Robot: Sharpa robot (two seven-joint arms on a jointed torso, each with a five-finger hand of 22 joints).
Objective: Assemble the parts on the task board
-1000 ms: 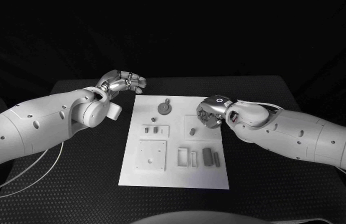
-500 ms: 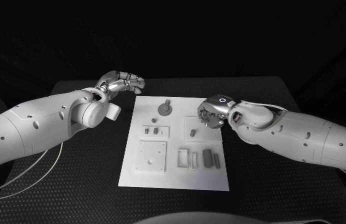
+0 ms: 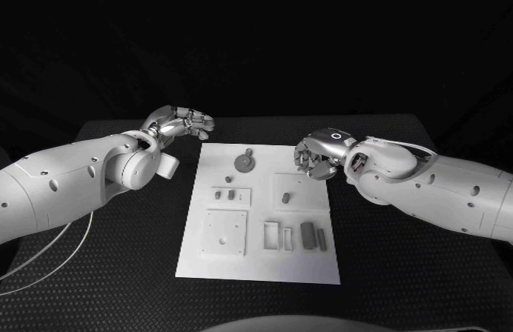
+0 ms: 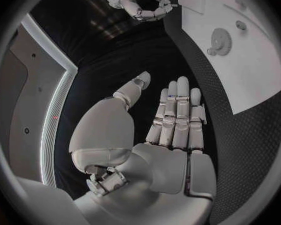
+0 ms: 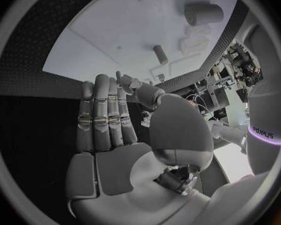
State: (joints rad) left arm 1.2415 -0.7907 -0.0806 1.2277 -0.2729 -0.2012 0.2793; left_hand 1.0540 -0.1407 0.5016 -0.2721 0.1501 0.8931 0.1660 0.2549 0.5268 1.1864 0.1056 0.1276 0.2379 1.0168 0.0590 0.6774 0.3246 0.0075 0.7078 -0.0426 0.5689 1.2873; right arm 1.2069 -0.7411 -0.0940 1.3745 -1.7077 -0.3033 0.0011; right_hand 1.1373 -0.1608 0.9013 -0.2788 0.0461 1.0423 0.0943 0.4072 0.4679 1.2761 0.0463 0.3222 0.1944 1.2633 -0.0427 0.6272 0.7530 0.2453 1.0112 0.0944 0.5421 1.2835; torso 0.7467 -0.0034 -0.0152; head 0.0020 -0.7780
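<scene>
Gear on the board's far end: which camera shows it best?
The left wrist view: the gear lies unobstructed on the task board, teeth visible. The head view shows it small, teeth unclear. In the right wrist view I cannot identify it.

Black textured table (image 3: 385,258); dark backdrop beyond; dim light.

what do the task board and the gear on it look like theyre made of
Task board: looks like matte white plastic or painted sheet, flat and even with no glare. Gear: grey, dull, toothed rim; probably plastic, perhaps printed, though unpolished metal can't be excluded.
</scene>
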